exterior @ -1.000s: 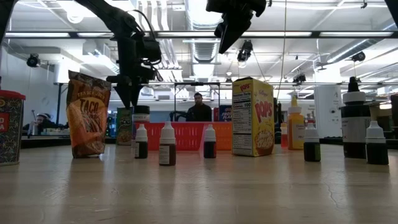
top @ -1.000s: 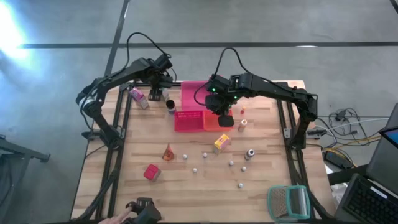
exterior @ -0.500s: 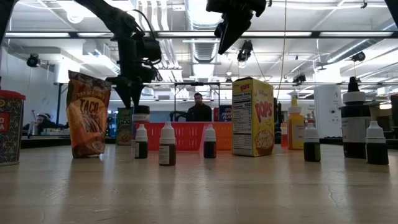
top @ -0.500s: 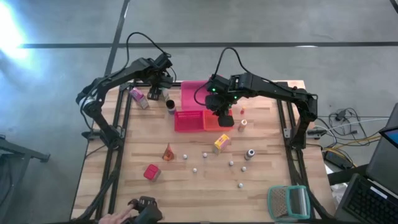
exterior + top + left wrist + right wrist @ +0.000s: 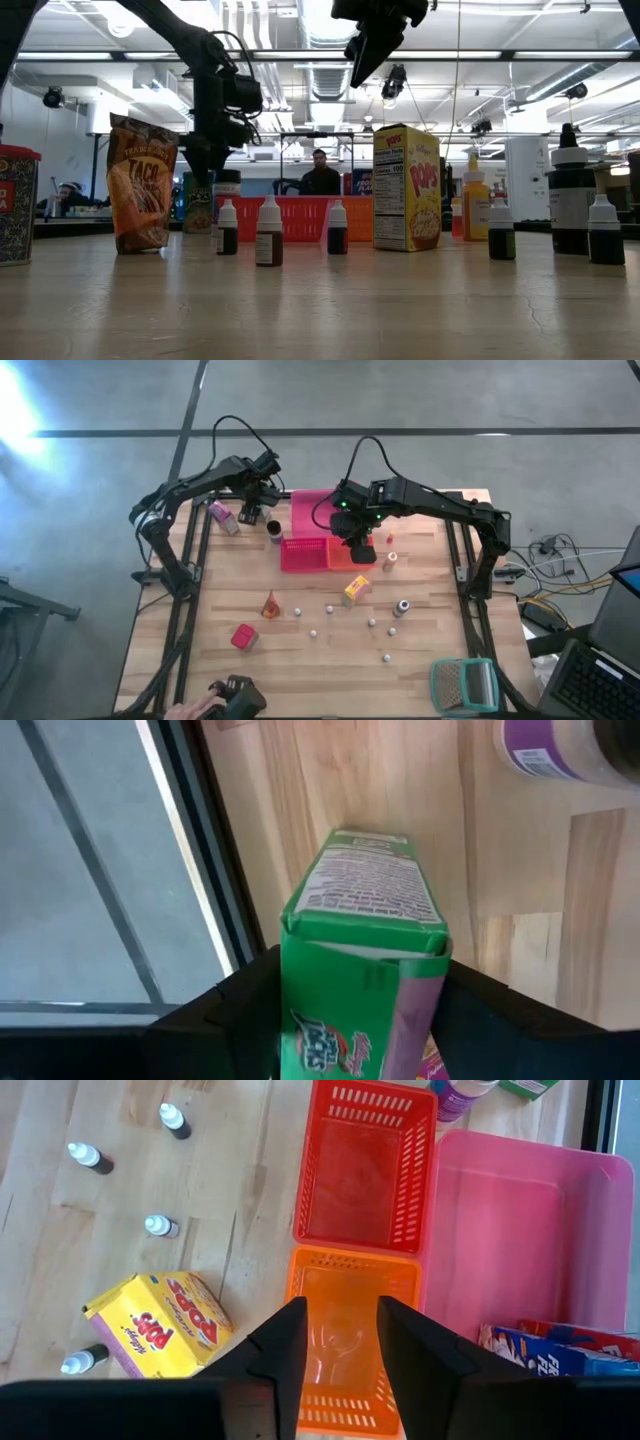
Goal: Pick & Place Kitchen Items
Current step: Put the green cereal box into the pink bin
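My left gripper is at the table's far left and is open over a green carton; in the low view the carton shows below the fingers. Close by are a pink carton lying on the wood and a purple-labelled jar. My right gripper hangs open and empty above the orange tray. A yellow box, an orange bag, a red can and several small bottles stand on the table. A blue carton lies in the pink tray. My left gripper is lowering its two open fingers around the green carton, one on each of two opposite sides. The fingers come at it from above. The carton's other end points away toward the table. The carton rests on the wood.
The red tray, orange tray and pink tray sit together at the far middle. A teal-framed mesh thing lies at the near right corner. A person's hand with a dark device shows at the near edge.
My left arm has shifted a little, its wrist downward, and it stays open over the green carton. My right arm has kept still.
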